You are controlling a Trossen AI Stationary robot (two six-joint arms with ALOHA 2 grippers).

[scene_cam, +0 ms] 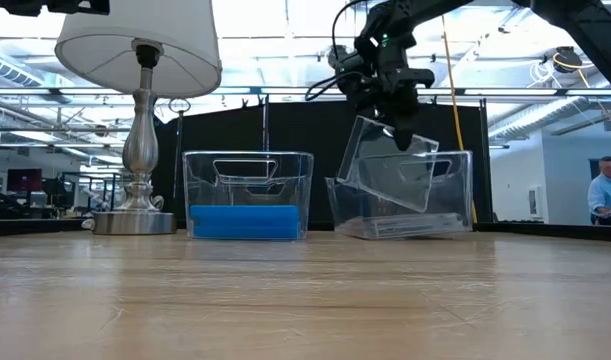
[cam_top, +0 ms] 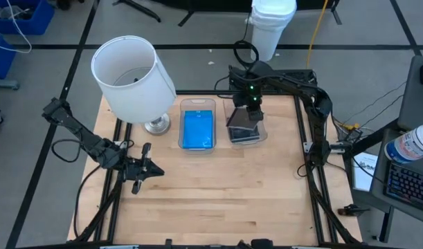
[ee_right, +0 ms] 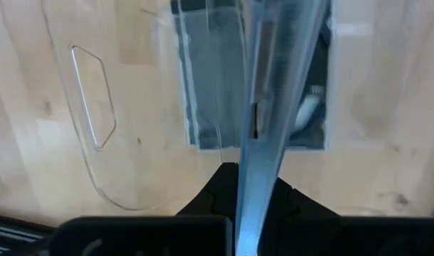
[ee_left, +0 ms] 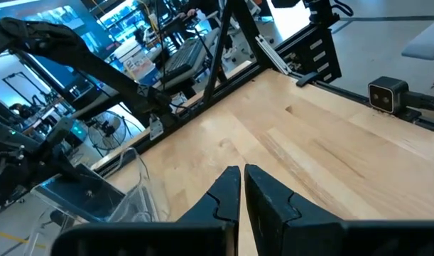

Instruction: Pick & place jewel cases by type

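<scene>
Right tool (scene_cam: 403, 135) clamped on clear jewel case (scene_cam: 390, 165) above bin (scene_cam: 455, 205); left tool (cam_top: 143, 169) closed, empty.

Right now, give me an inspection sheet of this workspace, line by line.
Surface: wooden table, front part bare.
Job's things: blue jewel cases in the left bin; a clear jewel case held tilted over the right bin, which holds clear cases.
Clutter: table lamp at the back left.
Grippers: right gripper shut on the clear case; left gripper shut, empty, at the table's left.
Cables: yellow cord and loose leads on the floor behind.
Surroundings: white bucket; a person far right.
</scene>
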